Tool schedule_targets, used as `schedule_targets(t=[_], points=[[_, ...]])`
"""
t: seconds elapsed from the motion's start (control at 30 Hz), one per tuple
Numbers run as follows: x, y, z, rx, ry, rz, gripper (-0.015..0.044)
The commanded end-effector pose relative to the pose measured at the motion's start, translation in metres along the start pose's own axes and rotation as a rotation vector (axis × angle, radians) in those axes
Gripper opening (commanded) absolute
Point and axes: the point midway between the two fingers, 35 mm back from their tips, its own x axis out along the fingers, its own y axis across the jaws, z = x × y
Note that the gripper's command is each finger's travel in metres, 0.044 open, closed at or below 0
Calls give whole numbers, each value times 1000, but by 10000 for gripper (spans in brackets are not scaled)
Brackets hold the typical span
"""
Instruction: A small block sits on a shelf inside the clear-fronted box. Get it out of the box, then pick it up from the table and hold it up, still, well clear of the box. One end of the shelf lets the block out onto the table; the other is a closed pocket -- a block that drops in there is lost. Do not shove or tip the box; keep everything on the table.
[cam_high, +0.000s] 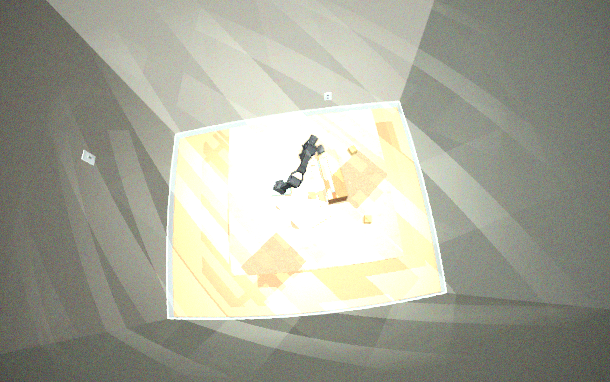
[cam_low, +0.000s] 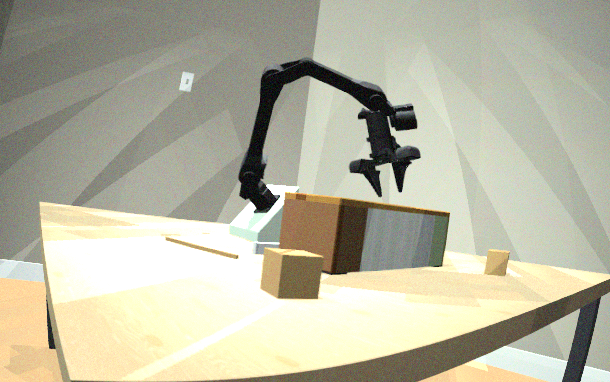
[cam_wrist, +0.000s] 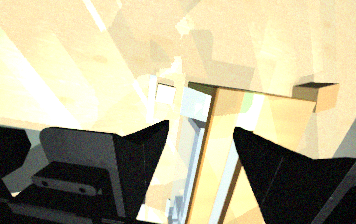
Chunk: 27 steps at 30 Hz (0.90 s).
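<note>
The box (cam_high: 339, 188) (cam_low: 306, 232) (cam_wrist: 280, 117) stands upright on the table, with a tan top that has a long slot, a brown near end and a green far end. My gripper (cam_low: 390, 193) (cam_wrist: 200, 127) is open and empty, pointing down above the box in the exterior view. In the wrist view, a small pale block-like shape (cam_wrist: 165, 94) lies beside the box's far end, on its left, beyond the fingertips. I cannot tell for certain that it is the task's block. I make out no block inside the box.
One tan cube (cam_high: 367, 219) (cam_low: 300, 274) stands off the box's brown end. Another tan cube (cam_high: 353, 150) (cam_low: 496, 262) (cam_wrist: 327, 97) stands near the green end. A thin wooden strip (cam_low: 201, 247) lies on the table. A pale green sloped object (cam_low: 245, 231) stands by the arm's base.
</note>
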Motion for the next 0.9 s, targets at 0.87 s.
schedule_targets(t=[0.87], points=[[-7, 12, 15, -1501, 205, -33, 285]])
